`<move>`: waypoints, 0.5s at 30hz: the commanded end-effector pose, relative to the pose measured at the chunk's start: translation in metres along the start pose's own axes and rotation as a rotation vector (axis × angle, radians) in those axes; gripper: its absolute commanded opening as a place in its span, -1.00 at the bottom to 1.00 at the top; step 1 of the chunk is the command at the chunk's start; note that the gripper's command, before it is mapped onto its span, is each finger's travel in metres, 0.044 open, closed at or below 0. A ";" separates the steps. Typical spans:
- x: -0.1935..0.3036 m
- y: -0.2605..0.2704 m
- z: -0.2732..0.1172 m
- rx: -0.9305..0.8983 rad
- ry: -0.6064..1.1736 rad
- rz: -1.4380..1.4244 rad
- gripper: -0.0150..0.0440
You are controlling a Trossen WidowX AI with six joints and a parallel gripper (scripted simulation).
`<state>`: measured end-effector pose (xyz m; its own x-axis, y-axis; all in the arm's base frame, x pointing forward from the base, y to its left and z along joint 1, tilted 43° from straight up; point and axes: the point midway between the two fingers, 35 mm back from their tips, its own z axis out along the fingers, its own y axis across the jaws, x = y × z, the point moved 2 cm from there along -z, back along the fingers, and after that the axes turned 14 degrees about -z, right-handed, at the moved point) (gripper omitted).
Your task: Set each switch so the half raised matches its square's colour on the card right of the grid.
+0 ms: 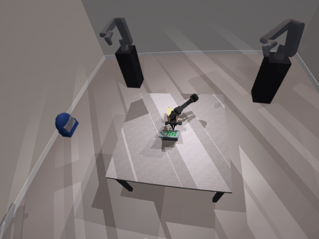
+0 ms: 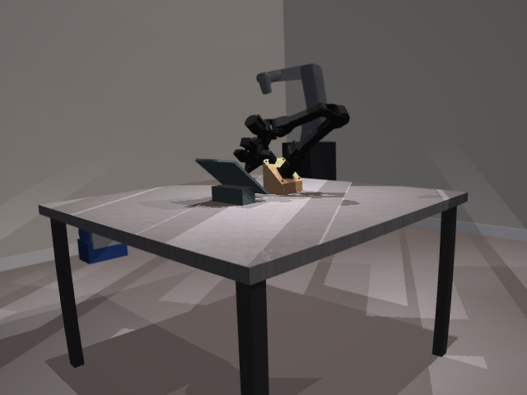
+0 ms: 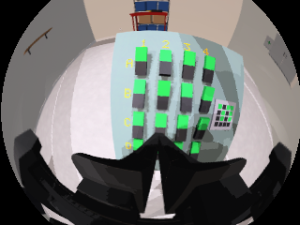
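Observation:
The tilted teal panel [image 1: 161, 135] [image 2: 223, 170] [image 3: 120, 80] carries switches in rows A to D and columns 1 to 4, each with a green far half and a dark near half. Which halves are raised is hard to tell. The small card [image 3: 215, 123] lies right of row B and C; its squares mix green and dark, and its nearest row looks dark. My gripper [image 1: 173, 129] [image 2: 247, 170] [image 3: 157, 136] is shut and empty, low over the panel's near part. Its tips cover the near end of switch C2 [image 3: 160, 120] and hide most of D2. Contact cannot be told.
The panel rests on a dark block [image 2: 227, 194] on the table [image 1: 201, 164] [image 2: 297, 230]. The orange arm mount [image 2: 278, 180] stands close on the panel's near side. A red shelf rack [image 3: 149, 15] stands in the background beyond the panel.

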<state>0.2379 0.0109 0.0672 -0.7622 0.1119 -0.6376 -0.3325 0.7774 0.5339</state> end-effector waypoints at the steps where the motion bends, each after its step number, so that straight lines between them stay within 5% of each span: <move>1: 0.005 -0.001 0.006 0.000 0.013 0.017 -0.49; 15: 0.005 -0.001 0.010 0.000 0.012 0.017 -0.49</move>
<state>0.2406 0.0171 0.0603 -0.7683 0.1136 -0.6299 -0.3286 0.7745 0.5405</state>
